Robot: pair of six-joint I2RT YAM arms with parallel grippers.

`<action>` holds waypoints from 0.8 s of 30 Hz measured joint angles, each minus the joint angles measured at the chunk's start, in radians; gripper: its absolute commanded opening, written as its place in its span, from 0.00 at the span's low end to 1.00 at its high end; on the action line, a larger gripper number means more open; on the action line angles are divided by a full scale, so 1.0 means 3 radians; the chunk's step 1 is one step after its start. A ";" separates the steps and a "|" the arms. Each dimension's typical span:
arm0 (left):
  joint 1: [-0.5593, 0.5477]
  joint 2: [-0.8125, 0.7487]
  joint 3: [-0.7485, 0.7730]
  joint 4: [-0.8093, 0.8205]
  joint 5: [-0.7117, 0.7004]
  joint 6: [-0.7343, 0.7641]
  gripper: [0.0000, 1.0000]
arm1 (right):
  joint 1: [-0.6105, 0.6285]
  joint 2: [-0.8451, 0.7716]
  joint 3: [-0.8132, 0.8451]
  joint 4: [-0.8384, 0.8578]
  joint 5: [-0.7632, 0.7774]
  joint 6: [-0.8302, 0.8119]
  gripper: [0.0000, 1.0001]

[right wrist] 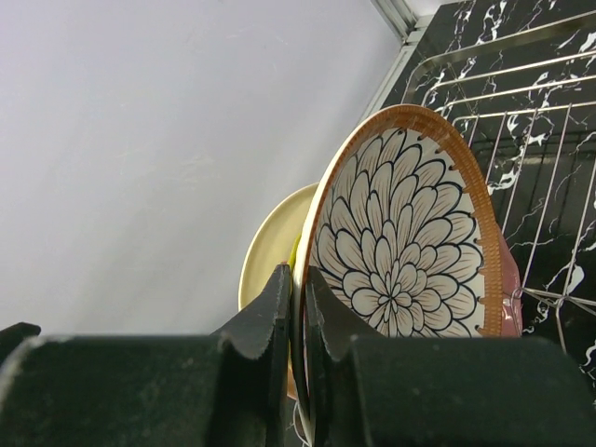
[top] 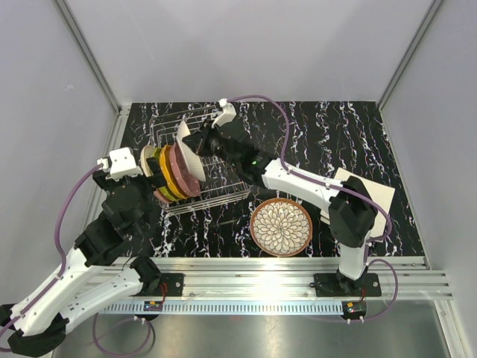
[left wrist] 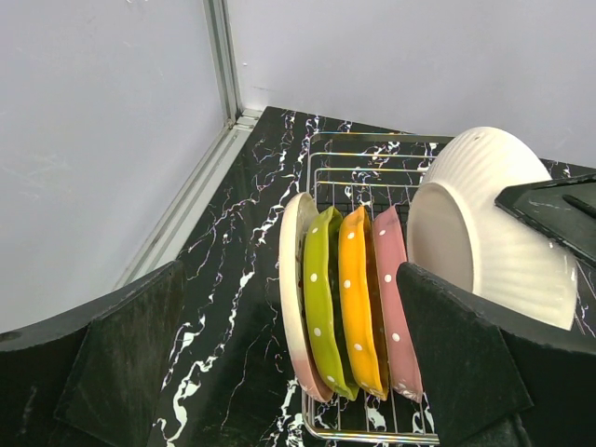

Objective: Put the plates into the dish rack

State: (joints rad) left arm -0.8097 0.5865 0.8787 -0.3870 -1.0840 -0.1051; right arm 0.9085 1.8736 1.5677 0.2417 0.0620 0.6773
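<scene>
Right tool (right wrist: pixel 298 284) was clamped on the rim of the brown-rimmed white petal-patterned plate (right wrist: pixel 410 242). The plate was held on edge and tilted over the silver wire dish rack (top: pixel 227 183), just beside the pink scalloped plate (left wrist: pixel 391 298) standing in it. We could not tell whether the two touched.

Step in hand, as we judged it: seat this plate in the next free slot. To do it well, we would bring it nearer upright, lower the bottom rim between two wires before release, and avoid nudging the pink neighbour.

Left tool (left wrist: pixel 289 279) stood wide apart and empty at the rack's left end, facing the row of plates.

Room: the rack's right half was open, and its rim wires were the edges to clear. A second petal-patterned plate (top: pixel 281 227) lay flat on the black marbled bench (top: pixel 335 134), off the rack's near right corner.
</scene>
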 measured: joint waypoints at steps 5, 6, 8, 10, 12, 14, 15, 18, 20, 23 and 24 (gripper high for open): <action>0.0000 0.0000 0.0000 0.0001 0.0001 0.0001 0.99 | 0.0000 0.0083 0.0000 0.0058 0.0018 0.0081 0.00; 0.0000 0.0000 0.0000 0.0000 0.0001 0.0001 0.99 | -0.0001 0.0093 0.0000 0.0071 0.0028 0.0092 0.00; 0.0000 0.0000 0.0000 0.0000 0.0003 0.0001 0.99 | -0.0009 0.0099 0.0000 0.0081 0.0055 0.0106 0.00; 0.0000 0.0000 0.0000 0.0000 0.0004 0.0001 0.99 | -0.0014 0.0107 0.0000 0.0088 0.0088 0.0121 0.00; 0.0000 0.0000 0.0000 0.0001 0.0006 0.0001 0.99 | -0.0015 0.0118 0.0000 0.0102 0.0108 0.0128 0.00; 0.0001 0.0000 0.0000 0.0001 0.0008 0.0001 0.99 | -0.0018 0.0127 -0.0001 0.0116 0.0120 0.0130 0.00; 0.0003 0.0000 0.0000 0.0001 0.0009 0.0001 0.99 | -0.0018 0.0128 -0.0001 0.0123 0.0123 0.0130 0.00; 0.0017 0.0000 0.0000 0.0000 0.0014 0.0000 0.99 | -0.0018 0.0128 -0.0001 0.0128 0.0142 0.0126 0.00; 0.0023 0.0000 0.0000 0.0001 0.0015 0.0000 0.99 | -0.0018 0.0128 0.0001 0.0125 0.0149 0.0120 0.00; 0.0023 0.0000 0.0000 0.0000 0.0020 0.0000 0.99 | -0.0018 0.0131 0.0080 0.0028 0.0153 0.0109 0.00; 0.0023 0.0000 0.0000 0.0000 0.0022 0.0000 0.99 | -0.0018 0.0131 0.0121 -0.0006 0.0153 0.0102 0.00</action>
State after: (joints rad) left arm -0.8028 0.5865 0.8787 -0.3870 -1.0775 -0.1051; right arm 0.9031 1.9129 1.6039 0.2398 0.1078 0.7078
